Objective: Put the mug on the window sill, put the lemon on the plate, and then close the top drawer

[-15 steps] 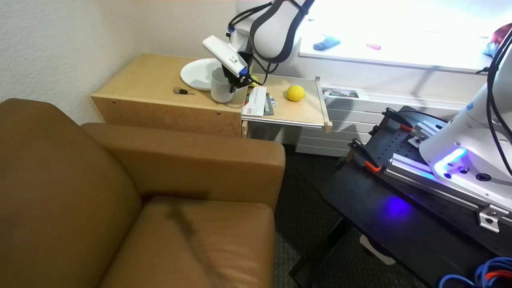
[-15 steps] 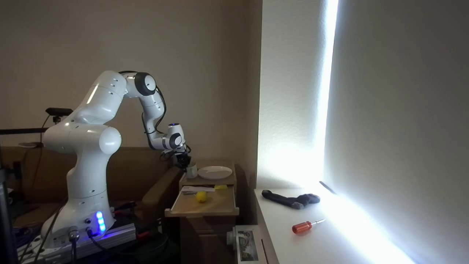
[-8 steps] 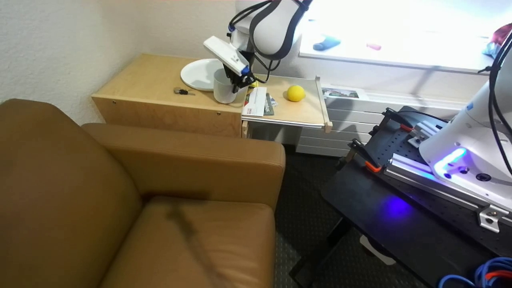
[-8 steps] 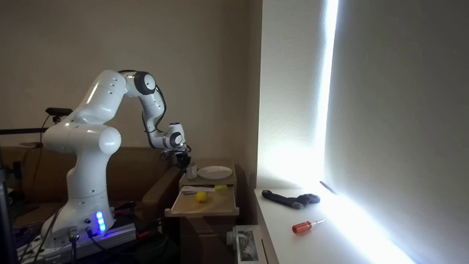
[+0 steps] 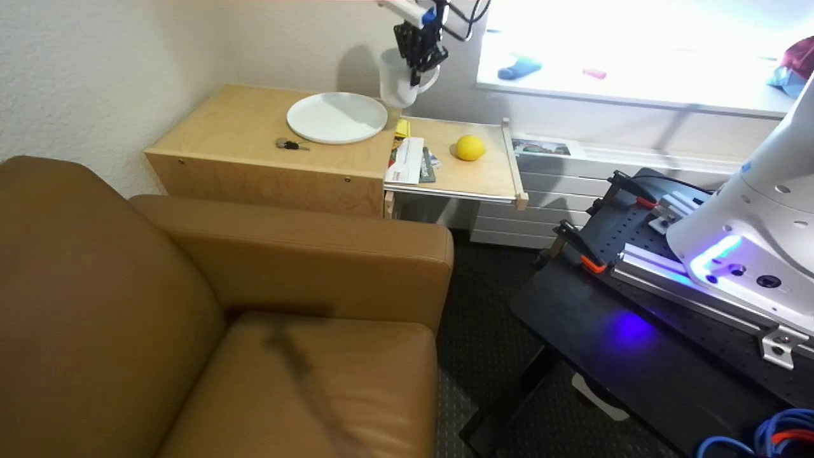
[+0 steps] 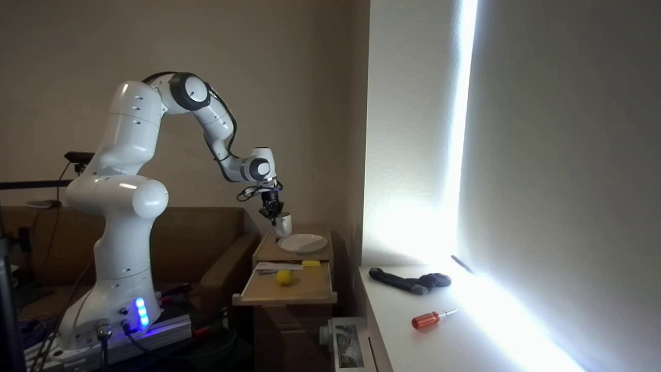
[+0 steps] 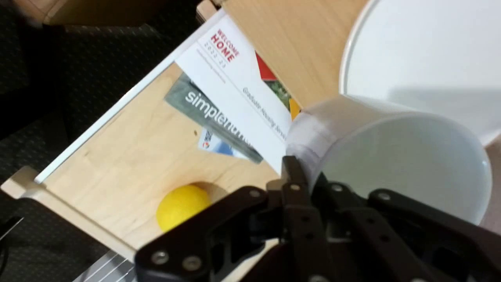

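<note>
Low centre in the wrist view, the fingers (image 7: 295, 196) pinch the mug (image 7: 403, 168) by its wall, its body spreading to their right. The lemon (image 7: 181, 207) lies left in the pulled-out top drawer (image 7: 105, 164), the plate (image 7: 426, 47) upper right.

A brown leather sofa (image 5: 286, 254) stands beside a light-wood cabinet top (image 5: 248, 121), on which lie small grey-and-black keys (image 5: 292, 145). In the wrist view, a long white printed sheet (image 7: 238, 94) overlaps a grey-green strip (image 7: 213, 117) with white lettering, and a small blue-and-white card (image 7: 220, 146) shows along the strip's edge. In an exterior view, a red-handled screwdriver (image 6: 426, 320) lies near a long black object (image 6: 408, 282).
</note>
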